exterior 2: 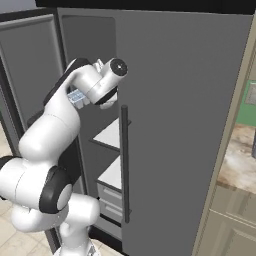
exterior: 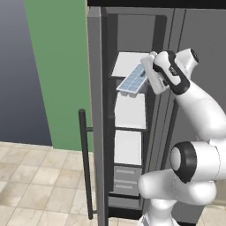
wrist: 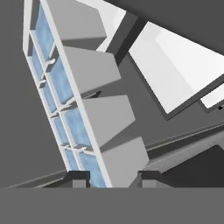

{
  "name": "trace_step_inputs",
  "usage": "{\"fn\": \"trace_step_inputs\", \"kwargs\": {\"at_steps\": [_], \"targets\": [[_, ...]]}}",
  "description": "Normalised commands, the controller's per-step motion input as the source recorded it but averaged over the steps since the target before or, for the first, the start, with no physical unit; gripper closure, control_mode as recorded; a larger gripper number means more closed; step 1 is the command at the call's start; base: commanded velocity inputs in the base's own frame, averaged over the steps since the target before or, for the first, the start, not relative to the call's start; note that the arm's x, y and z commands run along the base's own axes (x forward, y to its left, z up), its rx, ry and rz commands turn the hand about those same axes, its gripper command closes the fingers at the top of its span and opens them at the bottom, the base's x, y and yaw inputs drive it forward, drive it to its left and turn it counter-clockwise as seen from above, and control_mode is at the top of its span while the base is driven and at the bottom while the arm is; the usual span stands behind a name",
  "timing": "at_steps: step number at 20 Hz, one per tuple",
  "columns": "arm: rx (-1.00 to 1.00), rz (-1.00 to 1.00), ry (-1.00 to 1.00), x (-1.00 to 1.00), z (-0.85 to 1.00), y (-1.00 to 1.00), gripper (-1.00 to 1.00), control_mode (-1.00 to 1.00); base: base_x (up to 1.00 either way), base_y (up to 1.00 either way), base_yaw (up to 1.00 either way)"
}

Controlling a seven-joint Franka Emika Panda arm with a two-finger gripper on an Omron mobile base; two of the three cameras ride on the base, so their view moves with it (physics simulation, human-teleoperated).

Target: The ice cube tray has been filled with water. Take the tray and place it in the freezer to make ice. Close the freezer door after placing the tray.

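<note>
The ice cube tray [exterior: 133, 80], white with light-blue cells, hangs tilted inside the open freezer [exterior: 129, 112], just in front of the top white shelf [exterior: 128, 62] and above the second one. My gripper [exterior: 148, 73] is shut on the tray's right end. In the hand view the tray [wrist: 65, 109] runs away from the gripper [wrist: 113, 178], one end caught between the fingertips [wrist: 78, 177]. A corner of the tray [exterior 2: 76, 97] peeks out behind the arm in the right base view. The freezer door [exterior: 95, 114] stands wide open to the left, edge-on, with its dark bar handle [exterior: 84, 163].
Lower white shelves [exterior: 128, 147] and grey drawers [exterior: 125, 180] fill the freezer below the tray. The wider fridge door [exterior 2: 185, 125] is closed on the right, its handle [exterior 2: 124, 165] close to my arm. A green wall [exterior: 57, 70] and tiled floor [exterior: 39, 181] lie left.
</note>
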Motion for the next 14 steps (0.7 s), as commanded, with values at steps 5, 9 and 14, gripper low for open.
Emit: {"fn": "trace_step_inputs", "kwargs": {"at_steps": [5, 9, 14], "targets": [[0.0, -0.08, 0.0, 0.37, 0.0, 0.0, 1.0, -1.0, 0.0, 0.0, 0.0], [0.0, -0.1, 0.0, 0.39, 0.0, 0.0, 1.0, -1.0, 0.0, 0.0, 0.0], [0.0, -0.11, 0.0, 0.42, 0.0, 0.0, 1.0, -1.0, 0.0, 0.0, 0.0]]}}
